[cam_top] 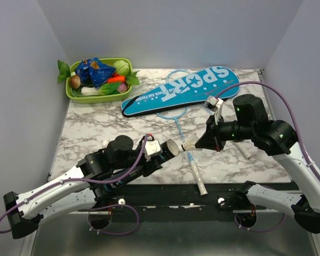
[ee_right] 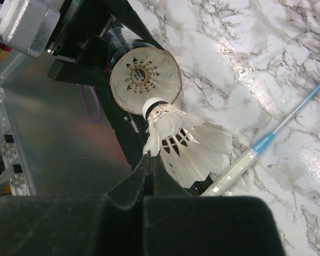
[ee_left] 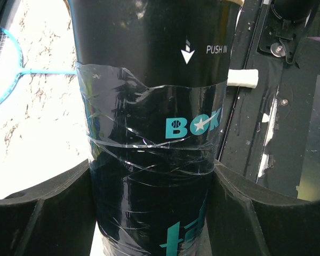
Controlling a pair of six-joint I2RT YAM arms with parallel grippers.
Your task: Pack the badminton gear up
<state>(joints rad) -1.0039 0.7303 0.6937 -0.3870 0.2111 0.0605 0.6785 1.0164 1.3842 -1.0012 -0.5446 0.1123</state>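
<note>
My left gripper (ee_left: 152,213) is shut on the dark clear tube (ee_left: 149,128), a finger pressed against each side. The tube (cam_top: 172,148) is tilted up, its open mouth (ee_right: 145,80) facing right with a shuttlecock inside it. My right gripper (ee_right: 152,158) is shut on the feather skirt of a white shuttlecock (ee_right: 186,141), whose cork tip touches the mouth's lower rim. In the top view this shuttlecock (cam_top: 189,144) hangs between both grippers. A light-blue racket (cam_top: 177,118) lies partly under the blue "SPORT" cover (cam_top: 181,90), its white butt (cam_top: 201,185) near the front edge.
A green tray (cam_top: 74,96) of toy vegetables stands at the back left. A second white handle (cam_top: 244,151) lies under my right arm. The black base rail (cam_top: 165,194) runs along the table's near edge. Grey walls close in on both sides.
</note>
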